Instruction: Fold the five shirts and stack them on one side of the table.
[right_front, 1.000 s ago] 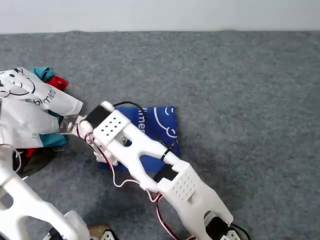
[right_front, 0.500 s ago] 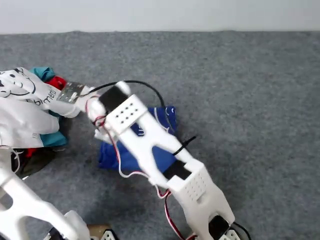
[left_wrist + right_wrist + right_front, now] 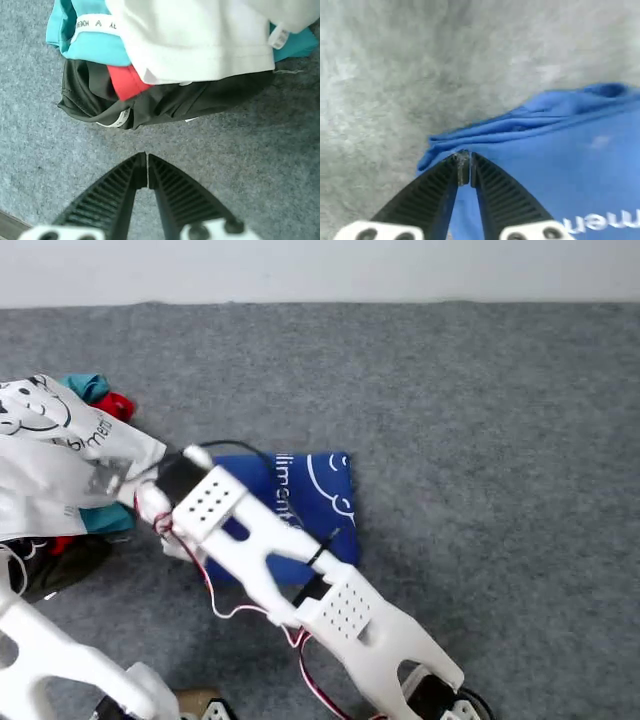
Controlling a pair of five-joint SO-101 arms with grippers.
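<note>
A blue shirt (image 3: 315, 495) with white print lies flat on the grey carpet (image 3: 480, 420) near the middle. My right arm (image 3: 260, 540) crosses over it, and my right gripper (image 3: 463, 170) is shut on the folded left edge of the blue shirt (image 3: 560, 160). At the left lies a loose pile: a white shirt (image 3: 50, 455) on top, with teal (image 3: 85, 388), red (image 3: 117, 405) and black (image 3: 65, 560) shirts under it. My left gripper (image 3: 147, 172) is shut and holds nothing, hovering over bare carpet just short of the black shirt (image 3: 165, 102).
My left arm (image 3: 40, 660) rises from the front left corner beside the pile. The carpet stretches open to the right and far side, up to a pale wall (image 3: 320, 270) at the back.
My right gripper swung up toward the pile, bunching the blue shirt, then came back down and left. The blue shirt now lies flat again. The pile has barely shifted.
</note>
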